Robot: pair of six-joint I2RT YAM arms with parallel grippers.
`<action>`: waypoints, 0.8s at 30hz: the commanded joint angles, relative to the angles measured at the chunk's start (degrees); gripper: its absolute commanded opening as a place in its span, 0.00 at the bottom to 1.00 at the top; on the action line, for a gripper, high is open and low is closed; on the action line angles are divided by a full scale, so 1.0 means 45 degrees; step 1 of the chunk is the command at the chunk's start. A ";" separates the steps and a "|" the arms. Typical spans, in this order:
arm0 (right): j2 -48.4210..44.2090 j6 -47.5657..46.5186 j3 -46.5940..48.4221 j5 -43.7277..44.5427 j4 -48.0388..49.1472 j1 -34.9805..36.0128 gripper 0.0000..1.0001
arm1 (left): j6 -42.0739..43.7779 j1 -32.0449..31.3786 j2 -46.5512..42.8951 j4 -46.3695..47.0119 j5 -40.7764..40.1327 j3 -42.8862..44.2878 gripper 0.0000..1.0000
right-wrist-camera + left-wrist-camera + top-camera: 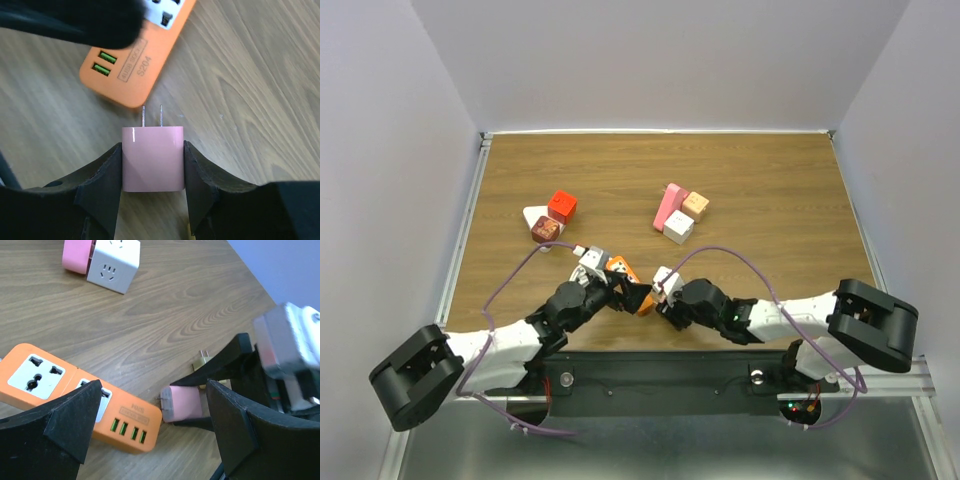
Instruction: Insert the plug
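The pink plug (pixel 153 157) is a small square charger with two metal prongs. My right gripper (pixel 153 152) is shut on its sides, just above the table. The prongs point at the USB end of the orange power strip (pixel 135 70) and stop just short of it. In the left wrist view, the plug (pixel 182 402) sits right of the strip (pixel 75 395), whose white sockets face up. My left gripper (pixel 152 390) is open, its fingers in the air above the strip. From above, both grippers (pixel 625 290) (pixel 665 295) meet near the table's front edge.
A white cube socket (pixel 678 227), a pink block (pixel 670 205) and a tan cube (pixel 696 205) stand mid-table. A red cube (pixel 562 205) and a white wedge with a brown cube (pixel 542 225) lie to the left. A white adapter (pixel 588 262) sits beside the strip.
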 commanded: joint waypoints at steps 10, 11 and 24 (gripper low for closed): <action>-0.1211 -0.1353 0.0422 0.0443 0.0609 0.1188 0.12 | -0.0789 -0.0091 -0.1380 -0.0138 -0.0166 -0.0990 0.96; -0.1270 -0.1470 0.0325 0.0365 0.0687 0.1247 0.12 | -0.0848 -0.0111 -0.1341 -0.0080 -0.0167 -0.1049 0.96; -0.1485 -0.2955 0.0422 -0.0221 0.1117 0.1775 0.13 | -0.1415 -0.0462 -0.1107 0.0682 0.0478 -0.1382 0.96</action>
